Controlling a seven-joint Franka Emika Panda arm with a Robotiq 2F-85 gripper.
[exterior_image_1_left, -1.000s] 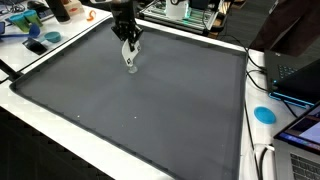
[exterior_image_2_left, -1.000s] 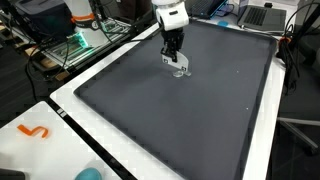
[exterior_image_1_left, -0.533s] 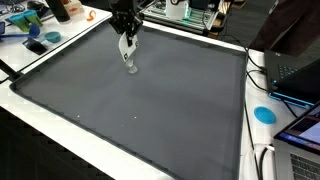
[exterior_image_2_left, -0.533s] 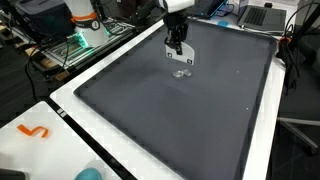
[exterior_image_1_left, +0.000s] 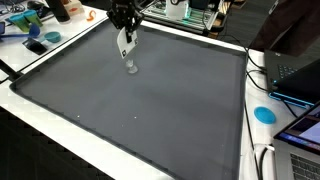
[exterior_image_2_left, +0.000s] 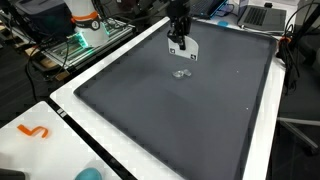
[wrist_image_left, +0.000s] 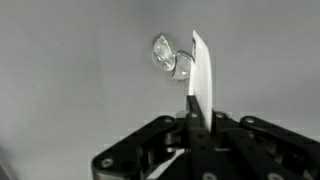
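While my claw (exterior_image_1_left: 124, 27) stands clamped on a thin white flat piece (exterior_image_1_left: 124, 42), smooth, stiff and hanging edge-down, I enter: two small clear objects (exterior_image_1_left: 131, 68), glassy, rounded, bright with highlights, lying on the mat (exterior_image_1_left: 150, 115) below the white piece and apart from it. Mat: large, rectangular, dark grey, matte, faintly speckled. Change since a second ago: claw and white piece have risen from just beside the clear objects, which stay put. In the wrist view, the white piece (wrist_image_left: 203, 75) shows as a narrow blade beside the clear objects (wrist_image_left: 163, 53).
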